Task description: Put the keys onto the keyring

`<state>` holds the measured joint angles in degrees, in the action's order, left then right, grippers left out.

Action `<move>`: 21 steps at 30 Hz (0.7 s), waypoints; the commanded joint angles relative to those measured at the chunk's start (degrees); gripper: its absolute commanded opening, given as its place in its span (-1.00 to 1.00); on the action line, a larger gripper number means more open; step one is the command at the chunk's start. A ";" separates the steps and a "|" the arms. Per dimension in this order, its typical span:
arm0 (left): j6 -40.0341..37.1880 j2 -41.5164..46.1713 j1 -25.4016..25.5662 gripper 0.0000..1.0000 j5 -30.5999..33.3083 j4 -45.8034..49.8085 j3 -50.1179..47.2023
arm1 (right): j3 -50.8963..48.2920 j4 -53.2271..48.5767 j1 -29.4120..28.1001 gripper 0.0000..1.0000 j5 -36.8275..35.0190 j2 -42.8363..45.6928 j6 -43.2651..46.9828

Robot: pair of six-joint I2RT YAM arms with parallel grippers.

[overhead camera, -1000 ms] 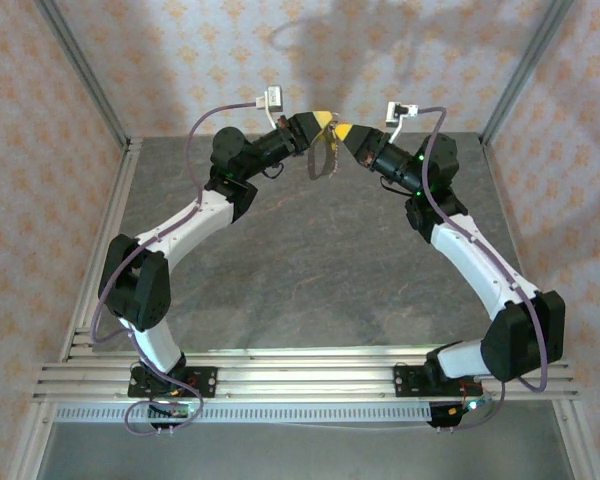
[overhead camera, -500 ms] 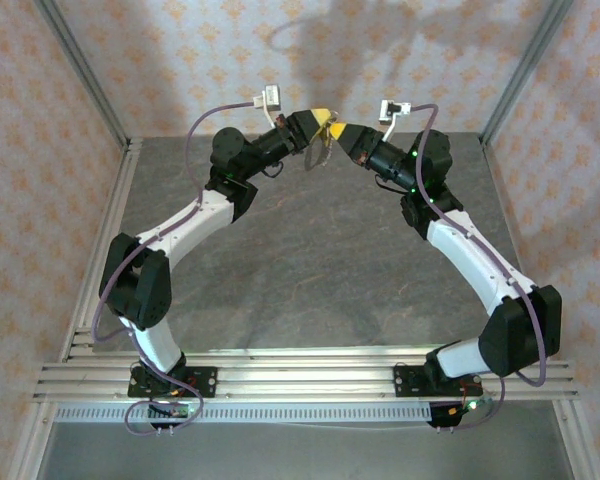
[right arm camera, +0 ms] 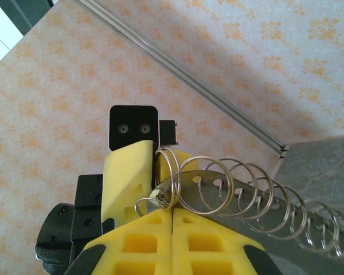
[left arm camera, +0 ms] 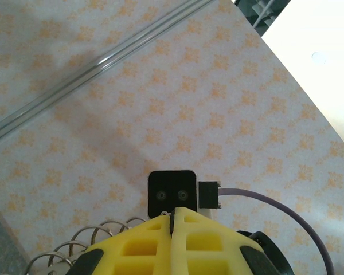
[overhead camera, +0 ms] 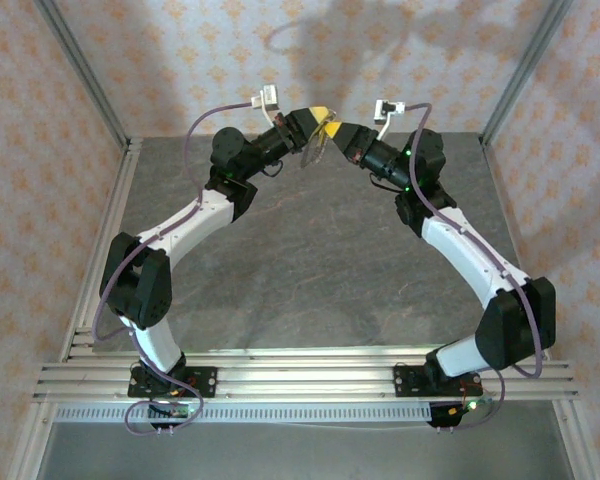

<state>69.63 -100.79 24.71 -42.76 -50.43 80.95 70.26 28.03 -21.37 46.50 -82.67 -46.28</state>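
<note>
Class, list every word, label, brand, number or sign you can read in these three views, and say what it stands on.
None can be read.
The wallpaper carries only an orange flower pattern, no letters.
The left tool, the right tool, the keyring and the black camera module bear no legible marks.

so both arms meet over the far middle of the table [overhead camera: 310, 265]. left gripper [overhead camera: 318, 117] sits on the left, right gripper [overhead camera: 340, 130] just to its right, tips about touching. keyring [overhead camera: 315, 148] hangs right under where they meet, between the two.
</note>
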 commanded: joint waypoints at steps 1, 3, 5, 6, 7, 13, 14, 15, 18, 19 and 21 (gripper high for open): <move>0.86 -0.25 1.40 -1.00 -1.67 -4.75 1.89 | 1.00 -4.68 -1.72 -1.00 2.90 -0.05 3.43; 0.69 -0.12 1.40 -1.00 -1.73 -4.52 2.02 | -0.40 -6.68 -0.89 -1.00 2.82 0.97 4.48; 0.60 -0.02 1.44 -1.00 -1.71 -4.41 2.11 | -2.37 -5.67 0.10 -1.00 2.68 1.86 3.51; 0.68 -0.09 1.44 -1.00 -1.71 -4.45 2.11 | -3.15 -5.21 0.46 -1.00 2.51 2.19 3.14; 0.82 -0.11 1.48 -1.00 -1.71 -4.57 2.11 | -3.65 -4.70 0.68 -1.00 2.32 2.46 2.73; 0.87 -0.11 1.57 -1.00 -1.62 -4.42 2.02 | -3.27 -3.89 0.80 -1.00 2.64 2.50 1.75; 0.72 -0.11 1.57 -1.00 -1.62 -4.28 1.93 | -3.05 -4.10 0.84 -1.00 2.65 2.64 1.96; 0.68 -0.02 1.57 -1.00 -1.62 -4.14 1.93 | -2.98 -4.42 0.88 -1.00 2.55 2.90 2.15; 0.53 0.06 1.57 -1.00 -1.62 -4.05 1.93 | -3.09 -5.11 1.40 -0.94 2.45 3.81 2.39; 0.51 0.07 1.57 -1.00 -1.54 -3.99 1.93 | -3.23 -5.43 1.62 -0.91 2.45 4.29 2.71; 0.53 -0.01 1.57 -1.00 -1.53 -3.95 2.00 | -3.91 -6.75 2.40 -0.87 2.45 5.47 3.47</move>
<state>70.08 -101.16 25.89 -43.05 -50.63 80.95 66.98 22.00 -19.94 48.01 -80.36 -44.27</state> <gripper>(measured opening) 0.047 0.059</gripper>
